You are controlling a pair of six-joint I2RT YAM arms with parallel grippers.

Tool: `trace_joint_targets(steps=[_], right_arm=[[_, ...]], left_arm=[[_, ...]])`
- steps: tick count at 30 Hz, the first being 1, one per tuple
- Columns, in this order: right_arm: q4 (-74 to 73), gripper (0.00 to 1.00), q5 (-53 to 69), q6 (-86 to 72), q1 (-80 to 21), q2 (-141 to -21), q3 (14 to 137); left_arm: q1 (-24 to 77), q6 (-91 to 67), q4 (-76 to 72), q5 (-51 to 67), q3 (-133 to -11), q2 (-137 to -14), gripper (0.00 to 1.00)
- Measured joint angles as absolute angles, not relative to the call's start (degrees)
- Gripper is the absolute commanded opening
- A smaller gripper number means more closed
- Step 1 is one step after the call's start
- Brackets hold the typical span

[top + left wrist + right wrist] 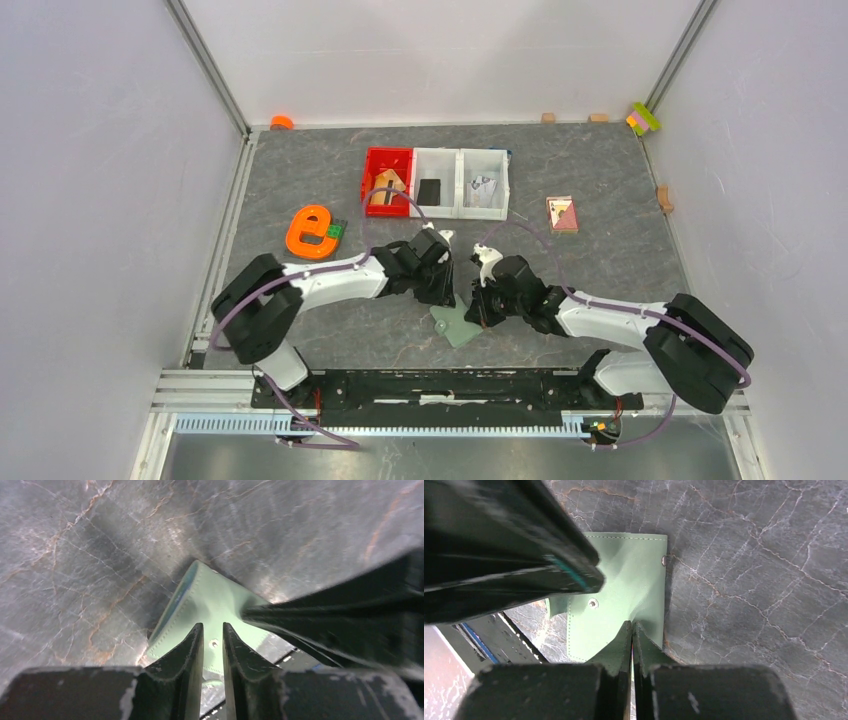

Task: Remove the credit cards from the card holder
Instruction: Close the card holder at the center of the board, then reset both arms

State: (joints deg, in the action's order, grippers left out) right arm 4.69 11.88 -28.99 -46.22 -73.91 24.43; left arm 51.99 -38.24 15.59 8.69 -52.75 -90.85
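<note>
- Orange letter-shaped piece point(297, 238) lies on the grey marbled tabletop point(300, 160), well left of the left gripper point(213, 626) and beyond it; a small green block point(334, 231) touches its right side.
- Red bin point(388, 152) and white bins point(437, 152) sit in one row, well beyond both grippers, toward the back wall. There are small items inside, too small to tell.
- Left gripper: tips pointed down at the tabletop with a narrow gap between the fingers point(192, 652). Green shows through the gap. Cannot tell whether it grips or only sits over it.
- Card holder point(210, 600), sage green, is right under both grippers' tips and between them. In the top view one corner sticks out toward the arm bases.
- The far edge of the card holder looks lifted and tented, with a darker lining showing along that edge.
- A metal snap point(214, 643) on the card holder sits in the gap of the left gripper.
- Right gripper point(632, 625): fingers pressed together with no gap, tips pinching the card holder near its right edge. Creases fan out from the pinch.
- The left gripper's tip is just to the upper left of the right gripper, over the same card holder.
- Pink square flat item point(562, 214) lies well right of the right gripper and beyond it.
</note>
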Motion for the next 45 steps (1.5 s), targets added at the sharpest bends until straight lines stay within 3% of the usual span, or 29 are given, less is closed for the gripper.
trace_joint_targets(steps=[12,15,22,24,26,29,30,31,37,41,45], right_arm=[[-0.3,0.07,7.6,-24.8,-46.3,-70.2,25.6],[-4.1,0.10,3.1,-22.7,-46.2,-66.4,27.0],[-8.2,0.25,-15.6,-17.6,-46.0,-55.5,29.1],[-8.2,0.36,-20.9,-15.8,-46.0,-53.5,29.1],[-8.2,0.62,-26.7,-13.5,-45.9,-52.4,29.1],[-7.7,0.96,-36.1,-10.0,-45.9,-51.7,29.1],[-6.4,0.98,-39.5,-7.9,-45.9,-51.4,28.9],[-4.6,0.98,-42.0,-6.2,-45.9,-51.1,28.3],[6.1,0.98,-49.9,4.8,-45.5,-50.0,22.5],[10.7,0.98,-47.8,5.6,-42.6,-50.1,21.5],[15.6,0.98,-42.7,4.3,-33.4,-49.4,18.7]], left_arm=[[51.5,-38.0,12.7,9.1,-52.1,-95.8,0.27],[51.4,-37.2,15.0,7.0,-52.1,-93.3,0.30],[48.7,-35.2,20.8,-1.5,-52.1,-77.0,0.48],[46.0,-34.8,22.0,-3.1,-52.1,-73.4,0.54],[43.1,-34.2,23.3,-4.5,-52.1,-71.1,0.62],[39.5,-33.0,25.7,-7.6,-52.1,-69.1,0.89],[38.7,-32.5,26.4,-8.9,-52.1,-68.6,0.99],[38.0,-32.3,27.4,-11.1,-52.1,-68.0,1.00],[36.8,-30.8,29.2,-25.1,-52.1,-65.6,1.00],[36.7,-27.1,21.8,-30.6,-47.9,-64.2,1.00],[35.2,-22.1,12.0,-34.7,-37.7,-59.6,1.00]])
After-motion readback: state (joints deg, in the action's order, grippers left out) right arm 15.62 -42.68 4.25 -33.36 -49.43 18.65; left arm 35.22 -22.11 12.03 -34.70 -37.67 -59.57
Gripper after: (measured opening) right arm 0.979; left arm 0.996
